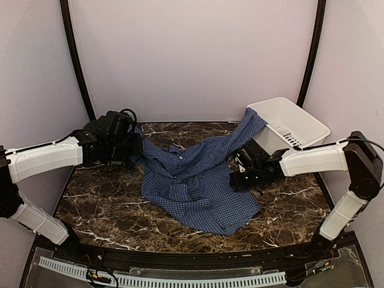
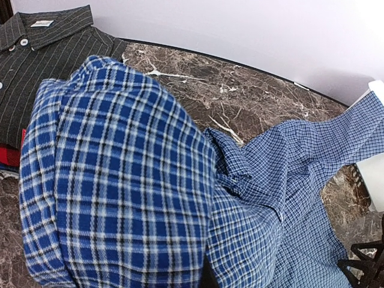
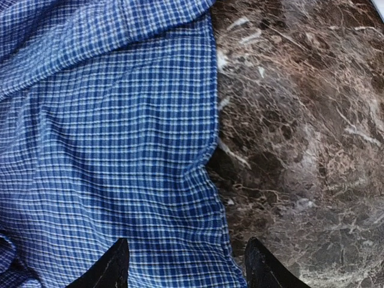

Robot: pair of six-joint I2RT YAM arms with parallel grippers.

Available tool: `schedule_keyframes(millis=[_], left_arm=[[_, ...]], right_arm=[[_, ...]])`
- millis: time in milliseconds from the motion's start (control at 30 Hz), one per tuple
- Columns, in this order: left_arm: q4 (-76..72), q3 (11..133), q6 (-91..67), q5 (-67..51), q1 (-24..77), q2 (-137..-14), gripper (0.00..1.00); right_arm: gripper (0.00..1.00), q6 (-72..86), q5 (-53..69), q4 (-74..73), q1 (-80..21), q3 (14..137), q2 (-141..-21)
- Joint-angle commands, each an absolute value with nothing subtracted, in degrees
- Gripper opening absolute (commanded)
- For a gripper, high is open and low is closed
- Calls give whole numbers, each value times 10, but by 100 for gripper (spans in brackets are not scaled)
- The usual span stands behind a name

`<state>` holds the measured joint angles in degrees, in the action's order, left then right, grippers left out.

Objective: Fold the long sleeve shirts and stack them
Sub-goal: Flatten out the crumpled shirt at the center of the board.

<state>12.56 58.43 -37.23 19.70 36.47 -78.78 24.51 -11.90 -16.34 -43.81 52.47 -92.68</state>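
Blue checked shirt (image 1: 192, 186) lies rumpled mid-frame on the marble table (image 1: 102, 204). The right gripper (image 3: 187, 246) stands released over its right hem, while the left gripper (image 1: 129, 147) clenches its left edge. Farther back, at upper right, a sleeve drapes onto the white basket (image 1: 300, 120).

Two shirts show plainly. One blue checked shirt (image 1: 192, 180) lies on the single brown marble table (image 1: 108, 204). One dark striped collared shirt (image 2: 54, 54) lies beyond the blue checked shirt's left sleeve. Under the dark one is one piece of red cloth (image 2: 7, 157), only a sliver of it visible. One white plastic basket (image 1: 294, 123) stands at the blue checked shirt's far right. There are two robot arms, the left arm (image 1: 42, 159) left of the blue checked shirt and the right arm (image 1: 312, 159) right of it. There are two grippers, one per arm: the left gripper (image 1: 135, 153) and the right gripper (image 3: 186, 273).
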Motion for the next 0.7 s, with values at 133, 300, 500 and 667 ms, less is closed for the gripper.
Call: schedule_keyframes(millis=[133, 300, 500, 667], left_arm=[[133, 630, -349, 185, 353, -814, 0], [132, 651, -341, 179, 349, -835, 0], [131, 684, -329, 173, 339, -868, 0], [131, 722, -320, 160, 320, -905, 0]], right_arm=[[62, 261, -168, -115, -422, 483, -940], [40, 273, -134, -99, -422, 465, -954], [0, 291, -116, -116, -421, 428, -912], [0, 346, -130, -193, -421, 394, -836]])
